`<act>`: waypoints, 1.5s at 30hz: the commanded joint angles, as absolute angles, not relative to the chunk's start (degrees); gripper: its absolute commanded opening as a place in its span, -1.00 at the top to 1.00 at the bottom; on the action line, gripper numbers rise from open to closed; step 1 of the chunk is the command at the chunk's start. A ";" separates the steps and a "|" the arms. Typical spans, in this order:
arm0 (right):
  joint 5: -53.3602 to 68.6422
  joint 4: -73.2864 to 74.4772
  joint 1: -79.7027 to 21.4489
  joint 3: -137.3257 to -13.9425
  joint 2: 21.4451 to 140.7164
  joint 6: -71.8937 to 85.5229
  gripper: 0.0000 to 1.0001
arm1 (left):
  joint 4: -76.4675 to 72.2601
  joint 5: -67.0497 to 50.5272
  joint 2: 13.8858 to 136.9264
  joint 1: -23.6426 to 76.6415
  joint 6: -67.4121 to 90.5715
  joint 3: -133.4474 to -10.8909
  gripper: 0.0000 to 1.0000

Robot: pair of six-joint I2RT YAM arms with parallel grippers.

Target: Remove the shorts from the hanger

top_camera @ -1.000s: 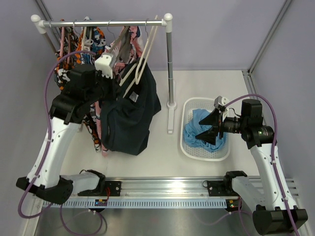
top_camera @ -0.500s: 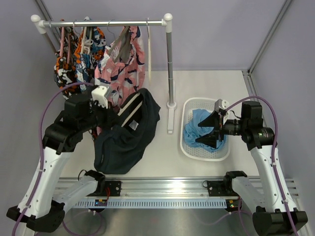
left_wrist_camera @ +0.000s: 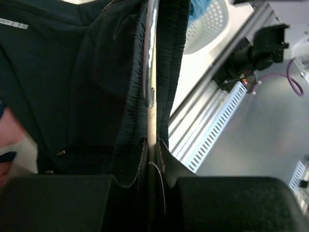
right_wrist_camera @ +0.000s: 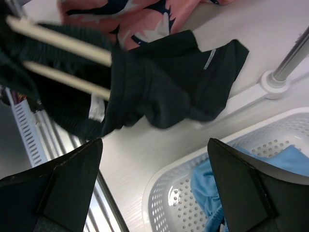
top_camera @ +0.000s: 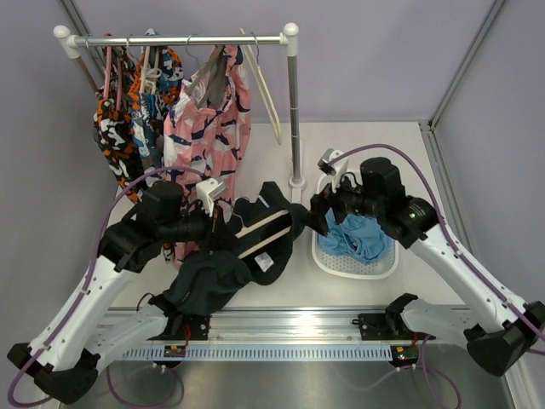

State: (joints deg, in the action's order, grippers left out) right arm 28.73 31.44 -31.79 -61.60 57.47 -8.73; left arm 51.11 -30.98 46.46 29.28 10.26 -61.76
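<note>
While orange patterned garments (top_camera: 115, 128) and a pink garment (top_camera: 209, 111) hang from the rail (top_camera: 179, 38) at the left, the left gripper (top_camera: 220, 220), its arm reaching high over the table, pinches a wooden hanger threaded through the dark navy shorts (top_camera: 213, 281). Beside their right edge, the right gripper (top_camera: 317, 213) leans in, fingers spread wide and empty. At right, the basket (top_camera: 387, 268) holds the light blue shorts (top_camera: 362, 239).

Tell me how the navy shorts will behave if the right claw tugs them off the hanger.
Probably floppy: the navy shorts hang in slack folds. Likely light: the left claw, shut on their hanger, holds them up alone. They may snag, since the hanger bars sit inside the waistband.
</note>
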 commanded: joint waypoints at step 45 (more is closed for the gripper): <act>-3.87 22.85 -31.38 -75.06 68.90 -5.98 1.00 | 45.70 -32.25 46.67 36.21 15.21 -63.19 1.00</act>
State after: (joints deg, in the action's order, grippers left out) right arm 2.59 26.79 -34.70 -72.27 67.59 -4.01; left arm 42.50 -26.09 49.10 35.90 16.88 -63.16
